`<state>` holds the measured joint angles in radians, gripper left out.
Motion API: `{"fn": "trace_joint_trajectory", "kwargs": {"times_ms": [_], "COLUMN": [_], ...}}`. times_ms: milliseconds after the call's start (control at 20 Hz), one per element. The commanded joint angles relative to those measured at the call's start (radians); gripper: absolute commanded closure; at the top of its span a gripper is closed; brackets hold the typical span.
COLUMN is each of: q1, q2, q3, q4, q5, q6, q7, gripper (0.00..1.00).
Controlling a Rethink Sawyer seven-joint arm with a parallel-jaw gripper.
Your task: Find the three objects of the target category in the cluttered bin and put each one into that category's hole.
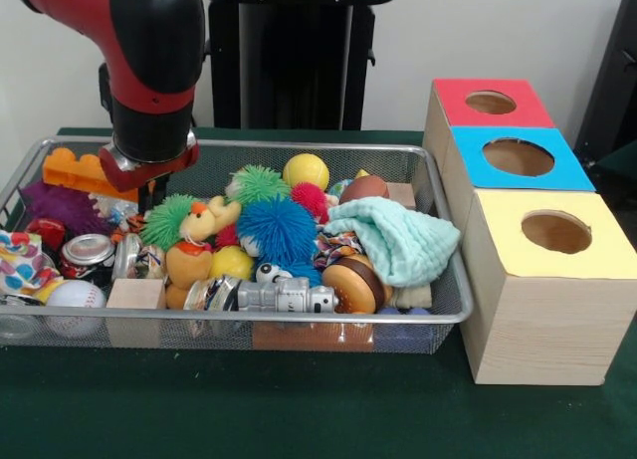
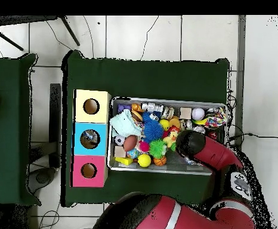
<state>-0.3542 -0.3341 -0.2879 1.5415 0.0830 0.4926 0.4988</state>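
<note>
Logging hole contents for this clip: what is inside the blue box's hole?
The overhead view shows something pale and mixed-coloured lying inside the blue box's hole; what it is cannot be told. In the front view the hole shows only its wooden inner wall.

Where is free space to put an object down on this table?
The green tablecloth is bare in front of the wire mesh bin and the yellow-topped wooden box. Inside the bin, toys cover everything.

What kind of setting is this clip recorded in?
Most likely a robotics lab test bench: a green-covered table on a tiled floor, a wire bin crammed with toys, and three wooden boxes with colored, holed tops.
</note>
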Motion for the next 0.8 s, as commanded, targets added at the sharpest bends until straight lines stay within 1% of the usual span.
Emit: {"fn": "trace_joint_trajectory", "kwargs": {"times_ms": [50,200,350,400,450,500,600,650,800], "q1": [-0.004,-0.017,-0.031,-0.056,-0.111,-0.121,-0.119,-0.110,-0.094], "q2": [0.000,0.009,0.003,-0.013,-0.043,-0.052,-0.068,-0.075,-0.090], "q3": [0.095,0.096,0.113,0.154,0.250,0.274,0.300,0.306,0.325], "q4": [-0.038,-0.038,-0.033,-0.010,0.045,0.056,0.060,0.057,0.051], "q5": [0.061,0.061,0.068,0.085,0.127,0.138,0.153,0.171,0.200], "q6": [0.067,0.051,0.059,0.051,0.014,0.014,0.028,0.040,0.055], "q7": [0.291,0.282,0.273,0.262,0.243,0.237,0.239,0.262,0.289], "gripper": [1.00,1.00,1.00,1.00,1.00,1.00,1.00,1.00,1.00]}}
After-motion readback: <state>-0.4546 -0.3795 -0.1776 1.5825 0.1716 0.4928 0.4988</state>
